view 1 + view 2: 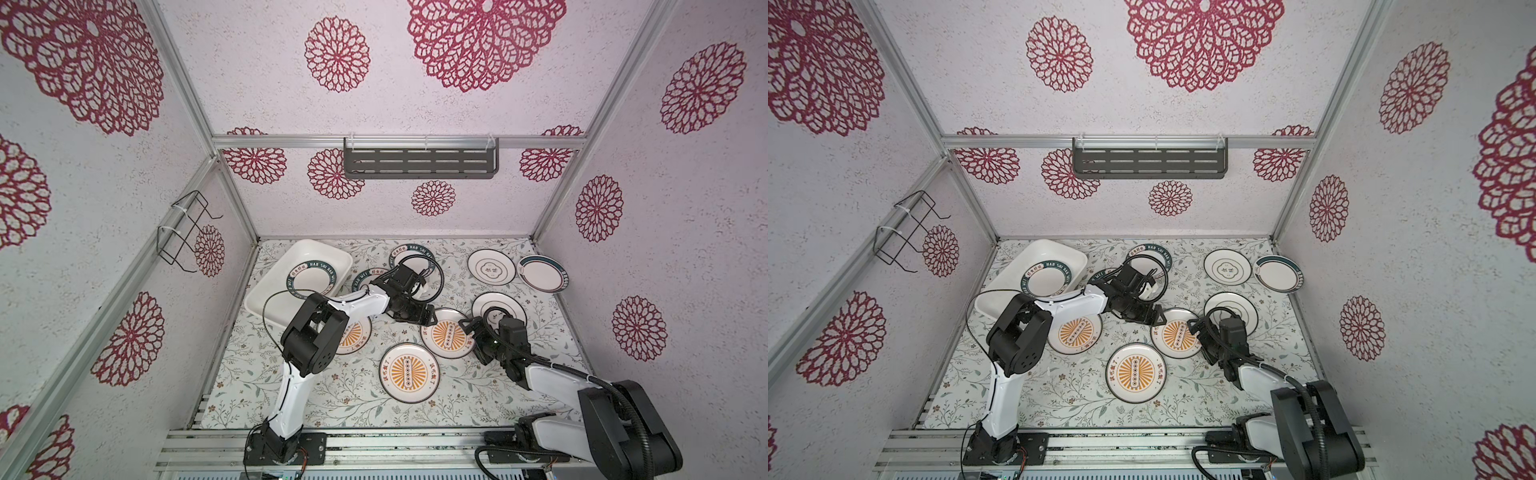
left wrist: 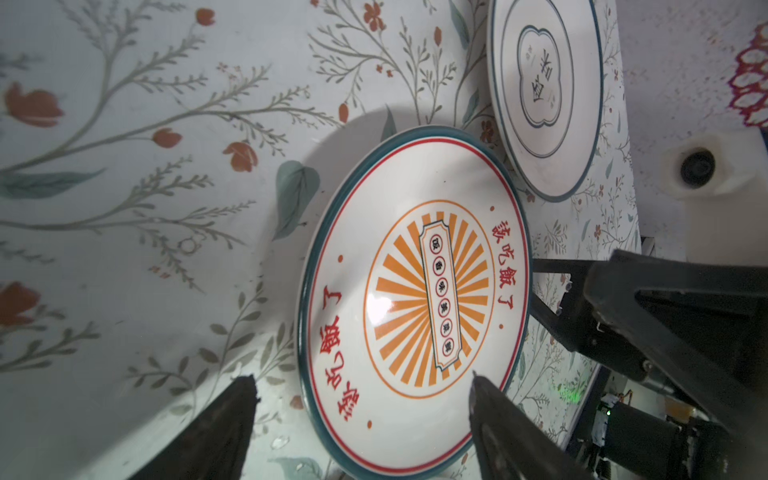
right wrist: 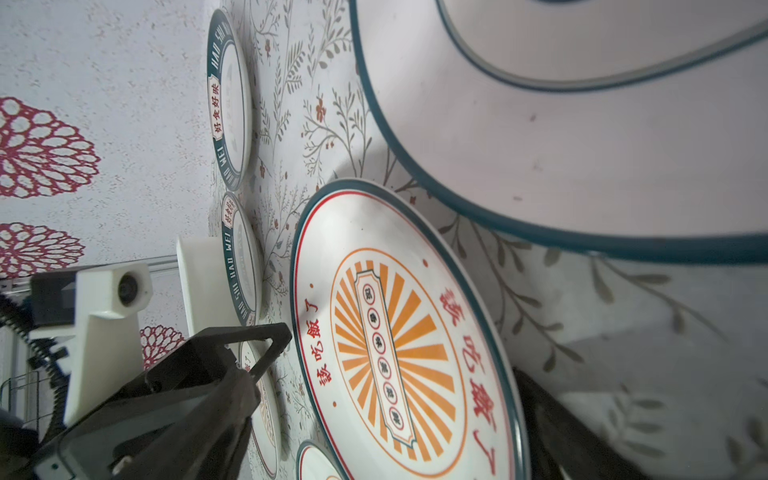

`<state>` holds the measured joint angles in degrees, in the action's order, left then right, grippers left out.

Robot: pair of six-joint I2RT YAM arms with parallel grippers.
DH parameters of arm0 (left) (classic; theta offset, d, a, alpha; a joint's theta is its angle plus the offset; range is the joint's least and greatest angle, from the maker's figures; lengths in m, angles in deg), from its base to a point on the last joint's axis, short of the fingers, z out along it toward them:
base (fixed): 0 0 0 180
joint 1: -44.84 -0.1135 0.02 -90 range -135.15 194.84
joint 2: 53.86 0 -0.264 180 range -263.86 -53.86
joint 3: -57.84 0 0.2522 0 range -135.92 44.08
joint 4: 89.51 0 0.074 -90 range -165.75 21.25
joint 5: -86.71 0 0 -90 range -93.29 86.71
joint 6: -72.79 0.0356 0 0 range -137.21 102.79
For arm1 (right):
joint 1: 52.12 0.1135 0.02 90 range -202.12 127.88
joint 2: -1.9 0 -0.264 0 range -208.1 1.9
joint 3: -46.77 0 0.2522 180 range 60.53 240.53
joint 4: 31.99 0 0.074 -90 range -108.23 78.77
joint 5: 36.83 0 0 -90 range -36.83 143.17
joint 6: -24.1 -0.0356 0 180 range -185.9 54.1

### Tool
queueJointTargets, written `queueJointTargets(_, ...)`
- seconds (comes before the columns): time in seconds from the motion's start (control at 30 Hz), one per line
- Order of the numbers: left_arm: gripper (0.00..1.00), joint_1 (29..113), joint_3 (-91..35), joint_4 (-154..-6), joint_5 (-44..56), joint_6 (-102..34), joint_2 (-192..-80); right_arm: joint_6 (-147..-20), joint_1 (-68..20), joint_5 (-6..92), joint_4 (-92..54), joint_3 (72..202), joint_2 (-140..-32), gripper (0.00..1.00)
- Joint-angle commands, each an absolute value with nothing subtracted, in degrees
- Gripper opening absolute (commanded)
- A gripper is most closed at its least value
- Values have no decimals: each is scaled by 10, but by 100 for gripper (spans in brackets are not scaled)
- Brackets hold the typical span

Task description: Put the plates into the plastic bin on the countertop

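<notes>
Left arm [image 1: 361, 301] and right arm [image 1: 540, 370] stoop over one sunburst plate [image 1: 446, 334]; left claw [image 2: 361, 376] spread astride its rim, right claw [image 1: 468, 328] seemingly released.

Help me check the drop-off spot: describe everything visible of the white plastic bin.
The plastic bin is a shallow white rectangular tub, apparently glossy plastic, with rounded corners and a rolled rim. It sits upright on the countertop in the far left corner, skewed to the walls. One teal-rimmed plate lies inside; the left arm hides its near corner.
</notes>
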<state>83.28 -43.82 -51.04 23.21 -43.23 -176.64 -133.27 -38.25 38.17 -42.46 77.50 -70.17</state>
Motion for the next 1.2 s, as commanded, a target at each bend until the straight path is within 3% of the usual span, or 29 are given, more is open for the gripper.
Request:
queueJointTargets(0.0, 79, 816, -440, -530, 259, -450, -1773, -1352, -368, 391, -408, 775, -735, 96)
queueJointTargets(0.53, 58, 801, -468, -535, 316, -480, -1833, -1337, -352, 413, -393, 807, -751, 96)
queueJointTargets(0.83, 21, 799, -471, -533, 321, -487, -1842, -1331, -347, 407, -401, 813, -756, 96)
queueJointTargets(1.17, 2, 786, -451, -571, 321, -506, -1821, -1311, -343, 411, -396, 829, -753, 96)
